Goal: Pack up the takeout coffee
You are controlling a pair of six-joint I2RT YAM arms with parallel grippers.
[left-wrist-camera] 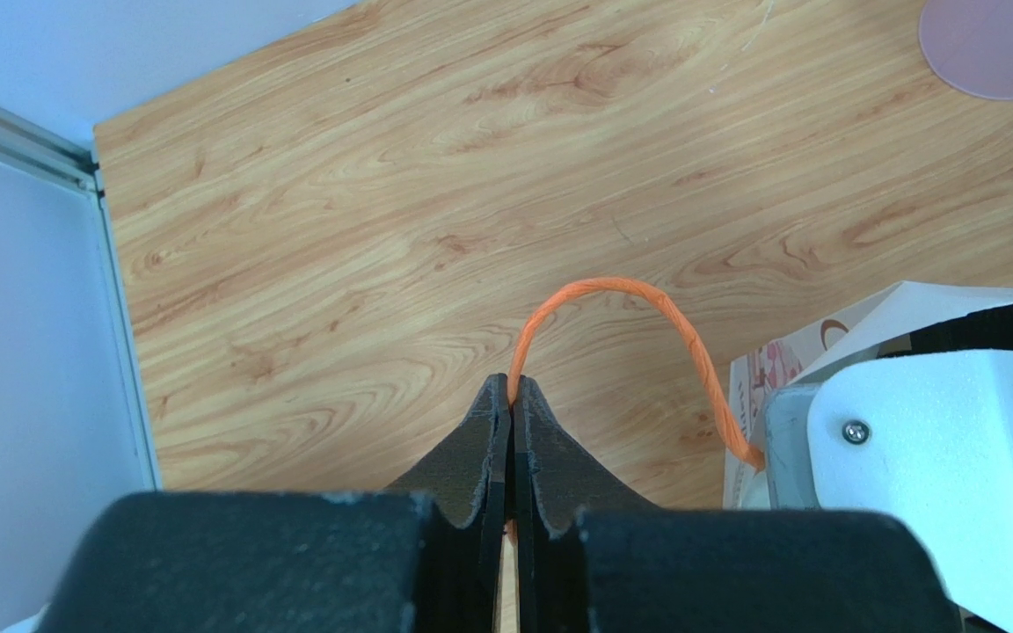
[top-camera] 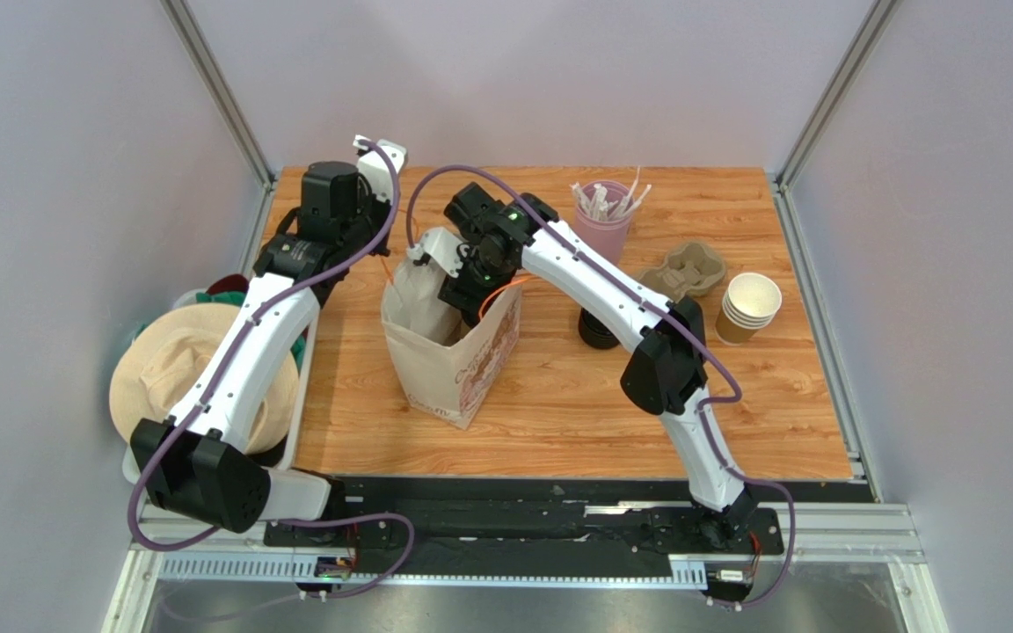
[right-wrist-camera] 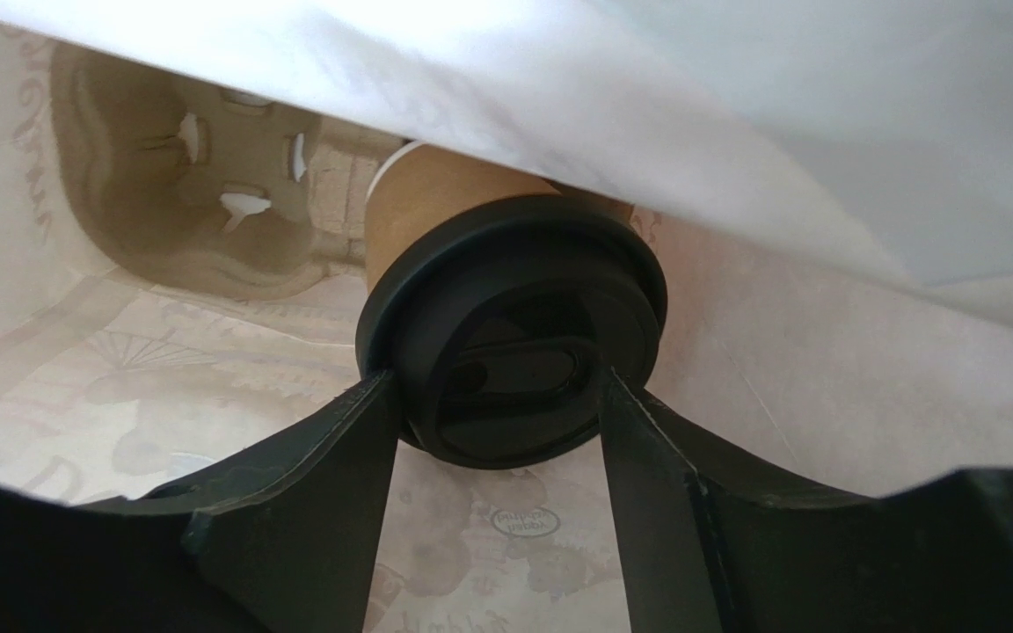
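As left gripper [left-wrist-camera: 512, 392] pinches pale paper bag's [top-camera: 456, 376] orange handle [left-wrist-camera: 604, 282], right gripper [right-wrist-camera: 499, 392] gapes around black-lidded brown cup [right-wrist-camera: 512, 330] inside; nearly packed.

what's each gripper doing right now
left gripper: closed on the orange bag handle.
right gripper: open, jaws straddling the lid of the takeout coffee, inside the paper bag.

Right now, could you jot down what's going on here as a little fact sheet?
setting: paper bag standing on a wooden table
left gripper: shut on the bag's orange handle
right gripper: inside the bag, fingers either side of the black lid; contact unclear
takeout coffee: inside the bag, lid on, next to a pulp carrier
also on the table: pink cup of sticks, stack of brown cups
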